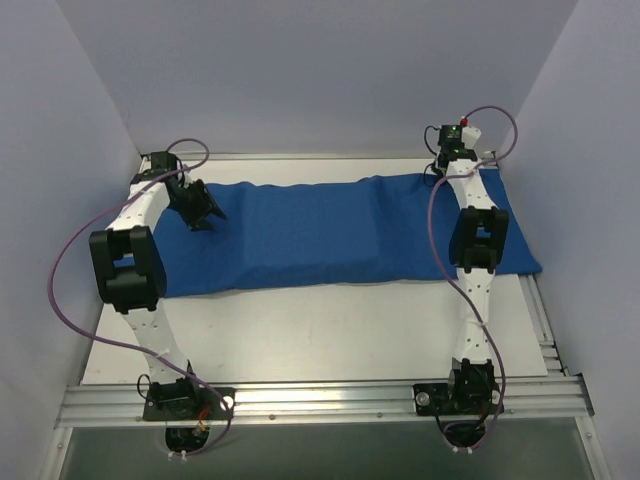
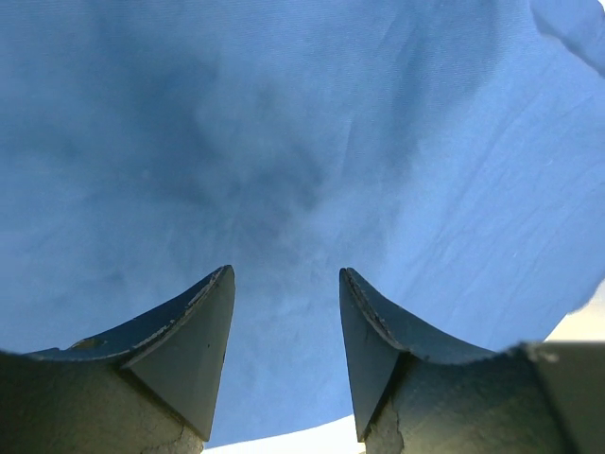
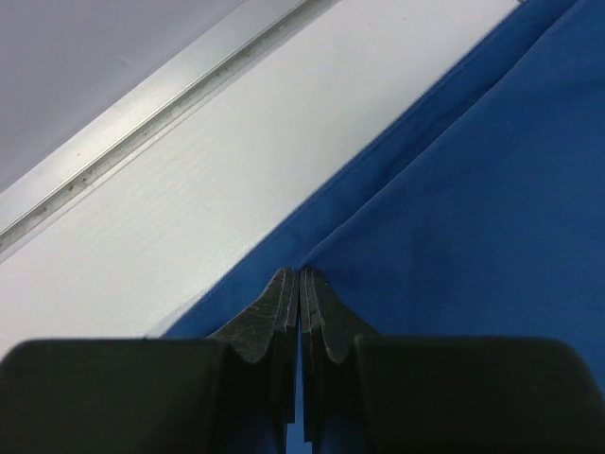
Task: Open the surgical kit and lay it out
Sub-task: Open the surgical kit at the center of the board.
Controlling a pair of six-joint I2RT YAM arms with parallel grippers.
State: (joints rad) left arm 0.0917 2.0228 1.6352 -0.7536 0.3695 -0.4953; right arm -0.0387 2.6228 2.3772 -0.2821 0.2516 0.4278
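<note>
While one blue cloth wrap (image 1: 330, 235) lies spread, two arms (image 1: 130, 265) (image 1: 478, 240) reach its ends.

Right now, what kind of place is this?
Probably a robot test booth, not a hospital: plain pale walls box in a white table, two robot arms are bolted to a metal rail, and a blue cloth lies on the table.

Light: bright, even, diffuse from overhead.
Shadow: soft dark patch on blue cloth (image 2: 236, 180), left wrist view.
Focus: top view crisp; wrist views softer along bottom edge.
Counter (image 3: 170, 218): nearly washed-out white.
</note>
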